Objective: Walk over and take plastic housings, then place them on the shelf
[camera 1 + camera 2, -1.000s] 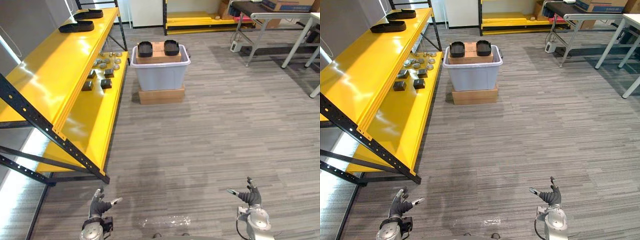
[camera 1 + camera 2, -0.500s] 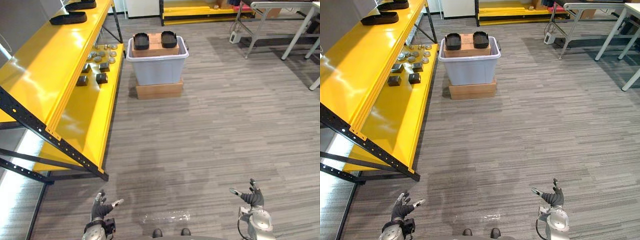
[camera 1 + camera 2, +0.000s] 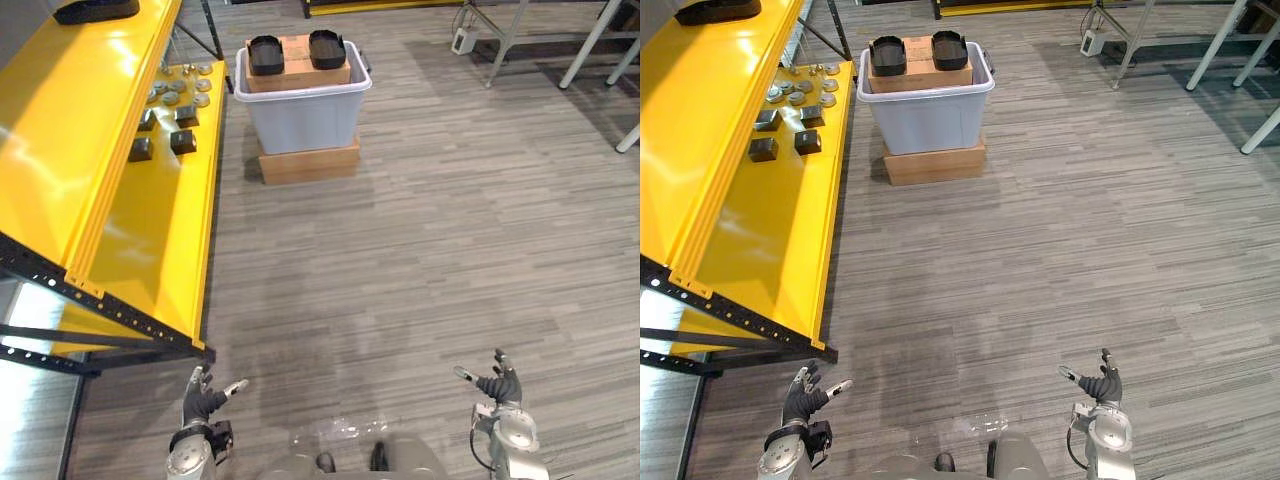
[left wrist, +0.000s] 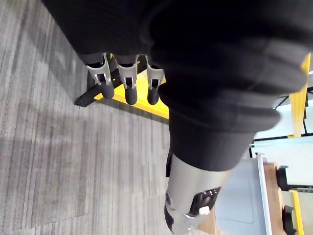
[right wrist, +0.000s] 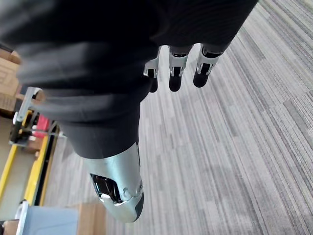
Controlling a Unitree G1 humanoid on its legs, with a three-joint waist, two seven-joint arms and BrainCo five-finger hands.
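Far ahead, black housings [image 3: 265, 55] look light, rigid; I'd grip their rims. Left hand [image 3: 203, 405], right hand [image 3: 498, 386]: fingers spread, empty.

No readable text, labels, numbers or signs on yellow shelf [image 3: 90, 150], grey bin [image 3: 305, 120], cardboard box [image 3: 310, 162].

Light falls bright and even from above, giving white glare patches on the glossy top of the yellow shelf [image 3: 100, 110], only a soft, weak shadow on the floor [image 3: 450, 230] close around the grey bin [image 3: 300, 115], and a pale bright strip below the shelf's near end.
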